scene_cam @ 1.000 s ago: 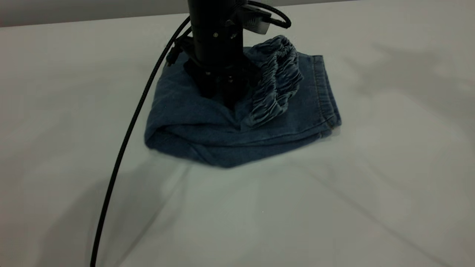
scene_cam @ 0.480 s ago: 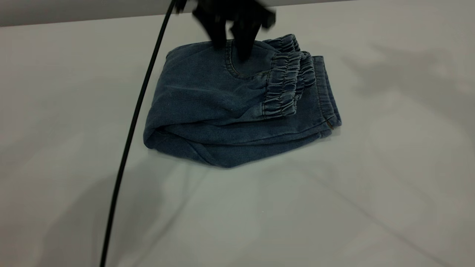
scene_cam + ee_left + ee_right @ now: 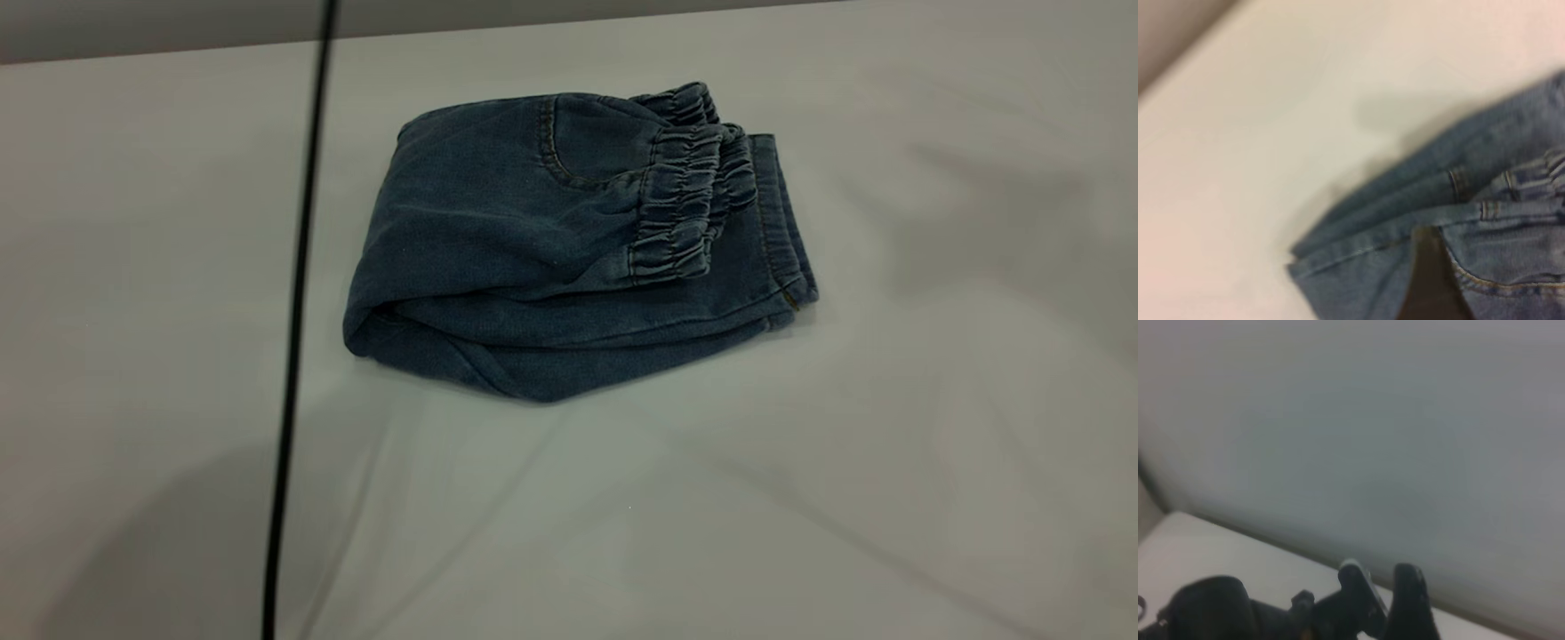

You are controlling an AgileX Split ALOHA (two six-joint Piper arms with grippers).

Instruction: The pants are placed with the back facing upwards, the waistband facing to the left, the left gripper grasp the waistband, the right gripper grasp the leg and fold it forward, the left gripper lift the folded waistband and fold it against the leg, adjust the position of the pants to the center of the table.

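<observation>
The pants (image 3: 569, 249) are seen folded into a compact bundle on the table (image 3: 800, 498), set toward the far side of it, with the gathered elastic waistband (image 3: 680, 218) laid over the leg (image 3: 773, 240), whose stitched hem lies at the right edge. A black cable (image 3: 298, 293) is seen running down across the left part of the table. In the left wrist view, one dark finger (image 3: 1428, 280) of the left gripper is seen above the denim; whether its fingers are spread cannot be told. In the right wrist view, the right gripper (image 3: 1381, 597) is seen raised clear of the table, its two fingers slightly parted with nothing between them.
</observation>
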